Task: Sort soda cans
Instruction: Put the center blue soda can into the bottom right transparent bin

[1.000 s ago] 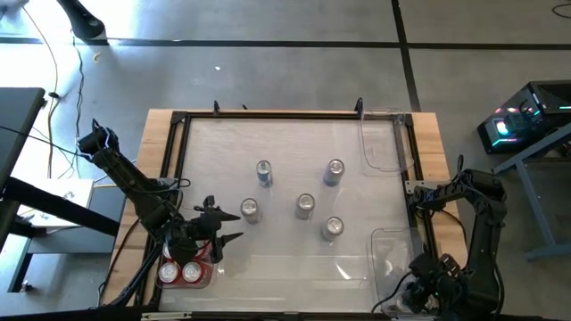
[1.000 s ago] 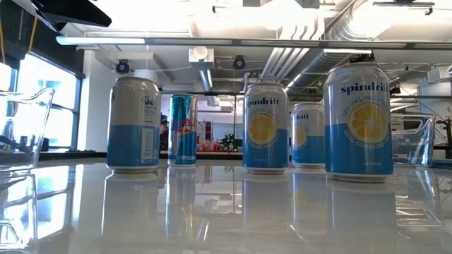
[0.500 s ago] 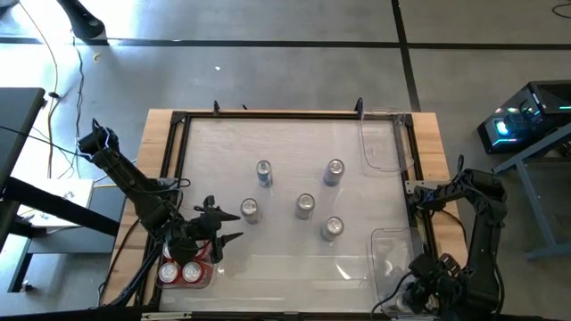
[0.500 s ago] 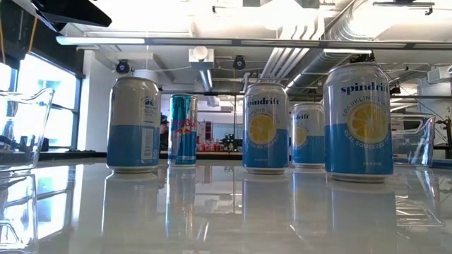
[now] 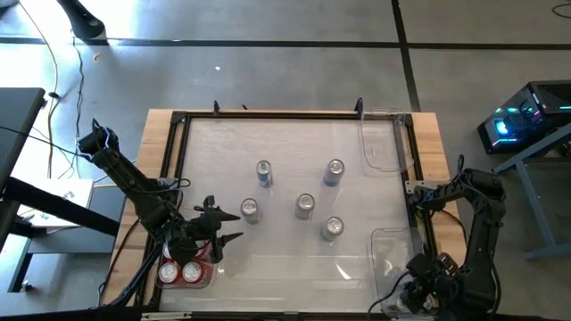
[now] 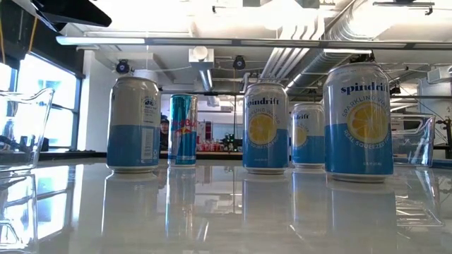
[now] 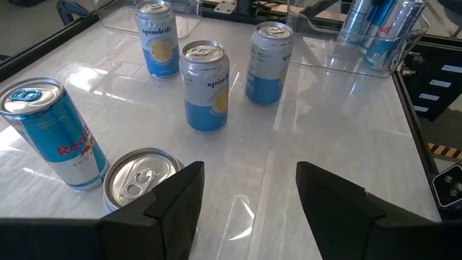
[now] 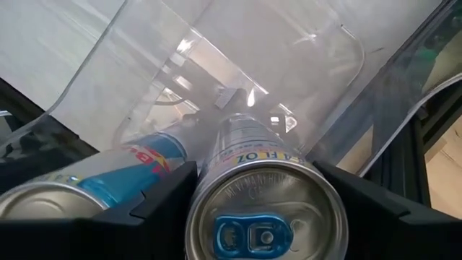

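Five soda cans stand loose mid-bench, the sorting part done: red cans already fill the bin at seven o'clock. The left gripper hovers beside that bin, jaws spread wide and empty, pointing toward the nearest can, which looks like the next pick: advance, straddle it and close. At five o'clock the right gripper reaches into a clear bin, its jaws flanking a silver can; whether they grip it, I cannot tell.

Bright overhead light, glare on table, imgs sharp.
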`<move>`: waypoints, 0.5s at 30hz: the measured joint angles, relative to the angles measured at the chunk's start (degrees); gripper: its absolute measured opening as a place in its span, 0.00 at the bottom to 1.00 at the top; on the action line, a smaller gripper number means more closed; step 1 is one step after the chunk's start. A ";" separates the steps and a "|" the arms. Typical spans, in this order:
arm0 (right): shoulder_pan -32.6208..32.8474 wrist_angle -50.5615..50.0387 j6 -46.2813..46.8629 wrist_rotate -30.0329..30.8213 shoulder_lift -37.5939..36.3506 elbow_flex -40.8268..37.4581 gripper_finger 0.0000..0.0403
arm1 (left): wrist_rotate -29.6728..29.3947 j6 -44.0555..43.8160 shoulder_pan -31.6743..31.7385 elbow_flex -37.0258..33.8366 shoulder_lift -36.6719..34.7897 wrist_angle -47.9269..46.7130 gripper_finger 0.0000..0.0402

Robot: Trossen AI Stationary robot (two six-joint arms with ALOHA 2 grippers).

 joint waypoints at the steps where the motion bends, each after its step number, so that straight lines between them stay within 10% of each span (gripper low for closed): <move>1: 0.00 -0.13 -0.03 0.00 0.00 0.00 0.66 | -0.01 0.00 0.00 0.00 0.01 0.00 0.53; 15: -0.04 -0.93 0.63 -0.47 -0.26 0.13 0.75 | 0.01 -0.09 0.00 -0.02 -0.01 0.00 0.53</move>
